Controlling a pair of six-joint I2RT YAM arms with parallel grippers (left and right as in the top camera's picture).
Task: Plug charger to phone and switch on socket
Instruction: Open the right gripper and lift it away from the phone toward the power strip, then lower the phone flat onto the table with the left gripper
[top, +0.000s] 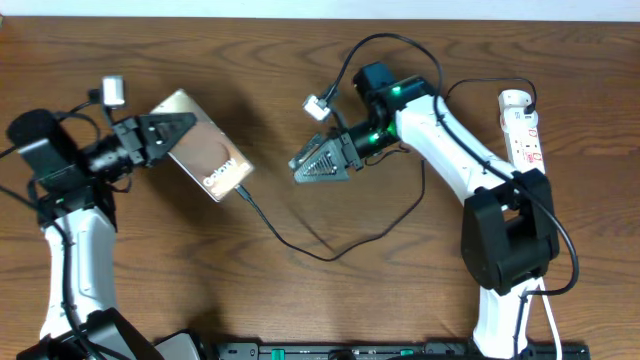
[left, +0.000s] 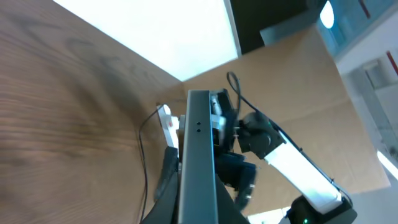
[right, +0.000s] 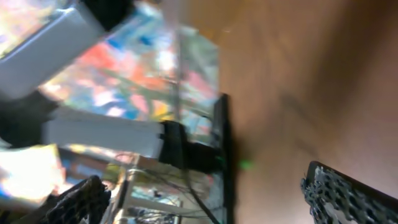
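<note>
The wooden table carries little besides the task's things. The socket lies at the upper right of the overhead view, lengthwise up and down the frame, and its white cord shows near the lower right. The right arm's forearm crosses the frame just left of the socket and its base stands just below it, with the arm's own black wiring looping above. A small white camera sits on each wrist.

The phone is at the upper left, turned diagonally with its "Galaxy" back up. The left gripper is clenched on its upper left end. In the left wrist view the phone is seen edge-on, running up the middle of the picture and hiding part of the right arm beyond it.

The charger meets the phone's lower right end. Whether its tip is fully seated cannot be told. From there the cable sags toward the lower centre, rises to the right and is lost under the right arm.

The right gripper hangs at the centre, released, jaws wide, with nothing between them. It is near the phone's lower right end but apart from it, above the cable's slack. The right wrist view is blurred, with its fingers at the two lower corners.
</note>
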